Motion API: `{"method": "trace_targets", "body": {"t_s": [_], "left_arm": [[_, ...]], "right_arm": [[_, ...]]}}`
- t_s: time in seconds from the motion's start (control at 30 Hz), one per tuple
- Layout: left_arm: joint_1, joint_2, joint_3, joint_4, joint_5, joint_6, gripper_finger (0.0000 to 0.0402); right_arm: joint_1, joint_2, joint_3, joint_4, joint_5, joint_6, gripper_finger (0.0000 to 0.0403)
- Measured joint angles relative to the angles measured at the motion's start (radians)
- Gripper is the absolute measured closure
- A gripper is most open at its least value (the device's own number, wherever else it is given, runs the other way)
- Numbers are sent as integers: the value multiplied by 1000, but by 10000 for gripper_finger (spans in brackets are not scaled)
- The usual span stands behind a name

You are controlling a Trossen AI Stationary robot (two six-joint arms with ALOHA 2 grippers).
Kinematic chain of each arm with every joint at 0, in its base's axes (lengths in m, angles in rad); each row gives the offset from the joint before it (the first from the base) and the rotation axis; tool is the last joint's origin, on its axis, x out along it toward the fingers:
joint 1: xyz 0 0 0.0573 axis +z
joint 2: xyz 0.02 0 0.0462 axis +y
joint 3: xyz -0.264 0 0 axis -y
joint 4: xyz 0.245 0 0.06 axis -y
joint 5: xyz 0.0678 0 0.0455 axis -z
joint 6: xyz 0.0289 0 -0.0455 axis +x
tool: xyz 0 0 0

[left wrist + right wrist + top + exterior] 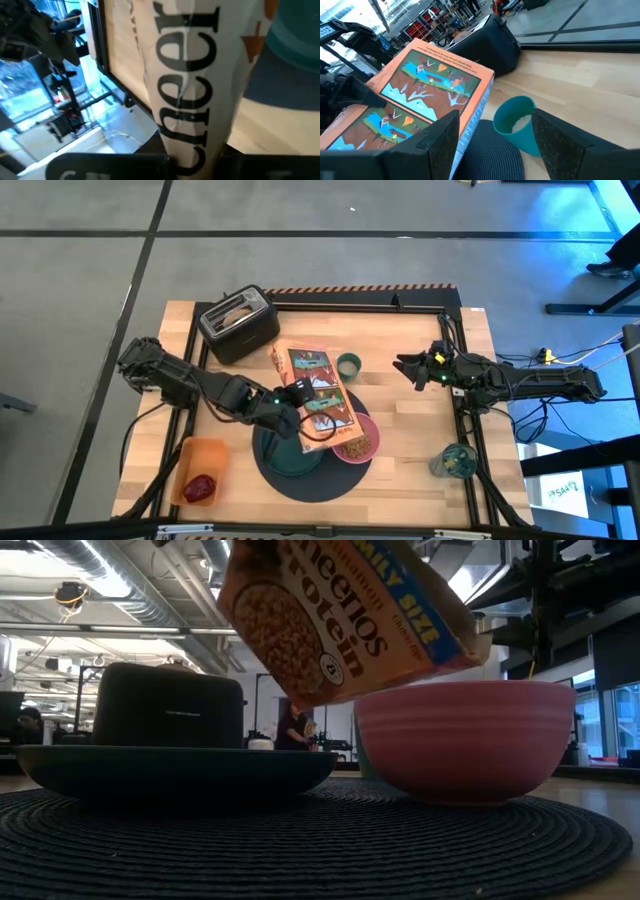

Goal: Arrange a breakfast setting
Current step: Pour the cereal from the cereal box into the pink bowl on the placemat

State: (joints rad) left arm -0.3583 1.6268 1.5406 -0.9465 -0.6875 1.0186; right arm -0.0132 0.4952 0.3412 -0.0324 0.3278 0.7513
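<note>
My left gripper (297, 402) is shut on a cereal box (318, 392), held tilted above the pink bowl (356, 440), which holds cereal. The bowl and the teal plate (290, 457) rest on the dark grey round mat (305, 475). The box also shows in the low view (340, 615) above the bowl (465, 740). The small green cup (348, 364) stands on the table just ahead of my open, empty right gripper (495, 145). The dark red fruit (200, 487) lies in an orange container (196, 468). The spoon is out of view. My left gripper pinches the cereal box between its two fingers at the box's long narrow side (200, 135), about midway along it. The fingers come slanting down from the table's left. The box is lifted clear and tilted, one end (455, 640) over the bowl.
A black toaster (238, 325) with something tan in its slot stands at the far left. A glass (455, 462) stands near the right front corner. A black frame (400, 302) runs along the table's far and right edges.
</note>
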Motion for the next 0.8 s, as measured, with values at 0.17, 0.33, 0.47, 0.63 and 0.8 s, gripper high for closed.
{"method": "trace_targets", "body": {"t_s": [0.17,0.33,0.47,0.63,0.8], "left_arm": [[15,0,0,-8,45,-84,395],[32,-4,0,-22,89,-165,395],[46,-15,0,-32,129,-236,395],[62,-49,0,-39,163,-324,395],[80,-105,0,-39,184,-384,395]], "right_arm": [[0,0,0,6,-7,0,166],[0,0,0,38,-7,0,166],[0,0,0,68,-7,0,166],[0,0,0,113,-8,-5,166],[0,0,0,203,-41,-65,166]]}}
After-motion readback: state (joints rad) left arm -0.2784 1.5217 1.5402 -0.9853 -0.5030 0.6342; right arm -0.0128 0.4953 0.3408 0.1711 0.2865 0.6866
